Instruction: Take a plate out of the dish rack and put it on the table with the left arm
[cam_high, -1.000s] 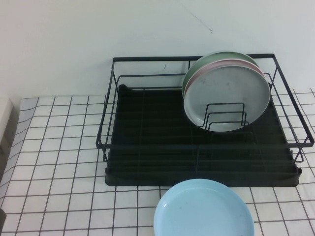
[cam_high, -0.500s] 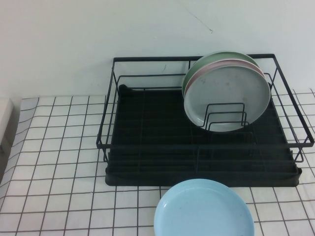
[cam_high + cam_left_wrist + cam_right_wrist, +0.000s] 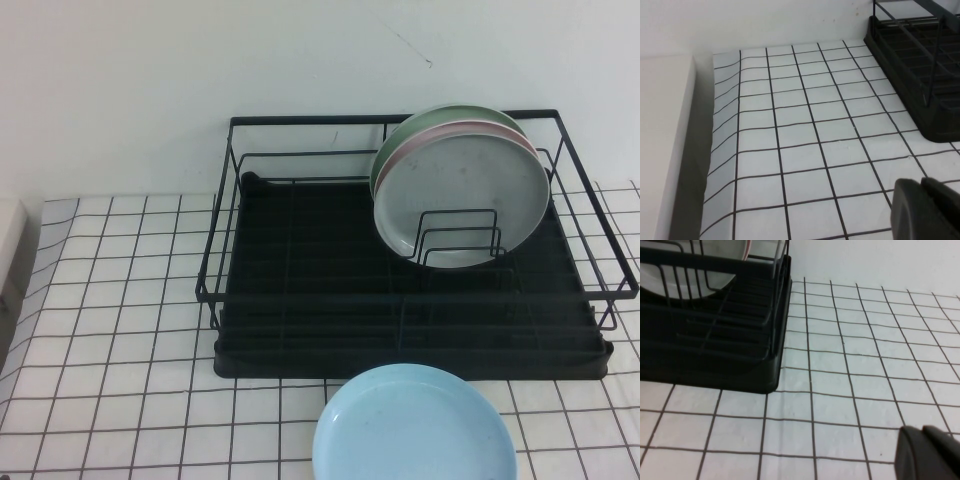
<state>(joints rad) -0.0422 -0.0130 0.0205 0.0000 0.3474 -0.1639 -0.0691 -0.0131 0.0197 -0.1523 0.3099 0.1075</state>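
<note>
Round sky-blue plate [image 3: 414, 424] lying flat on white gridded tabletop [image 3: 120, 340], lower centre, just before black wire dish rack [image 3: 300, 290]. Left gripper [image 3: 925, 209], right gripper [image 3: 929, 454] hovering over tabletop, both empty; jaws shut.

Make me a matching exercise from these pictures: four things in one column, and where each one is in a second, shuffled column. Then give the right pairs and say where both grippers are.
Things:
1. plate
2. grey-green plate
3. dish rack
4. left gripper

Places:
A. standing on edge among the wire dividers
B. flat on the table, in front of the rack
C. on the table against the white wall
D. over bare tiles, left of the rack

Pairs: 1-B, 2-A, 3-C, 4-D

The right gripper is over bare tiles on the rack's other side.
</note>
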